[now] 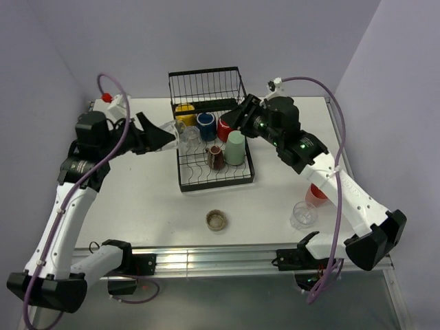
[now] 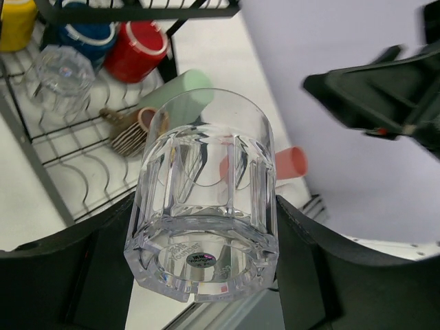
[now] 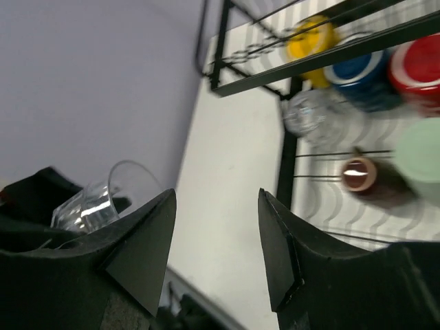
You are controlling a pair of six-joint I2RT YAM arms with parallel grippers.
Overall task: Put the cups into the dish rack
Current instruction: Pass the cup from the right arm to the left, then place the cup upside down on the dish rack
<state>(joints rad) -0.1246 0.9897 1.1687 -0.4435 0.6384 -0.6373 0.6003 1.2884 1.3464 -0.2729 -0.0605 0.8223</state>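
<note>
My left gripper point(image 1: 167, 135) is shut on a clear faceted glass point(image 2: 206, 199), held on its side in the air just left of the black wire dish rack point(image 1: 182, 180). The rack holds a yellow mug point(image 1: 183, 110), a navy mug point(image 1: 206, 125), a red mug point(image 1: 225, 128), a green tumbler point(image 1: 236, 148), a brown ribbed cup point(image 1: 215, 158) and a clear glass point(image 1: 190, 135). My right gripper point(image 1: 234, 118) is open and empty above the rack's right side; in its wrist view point(image 3: 216, 240) the jaws stand wide apart.
On the table in front of the rack stands a low brownish glass point(image 1: 217, 220). At the right are a clear glass point(image 1: 303, 214) and a pink-red tumbler point(image 1: 317, 192) beside the right arm. Purple walls close in on the left, back and right.
</note>
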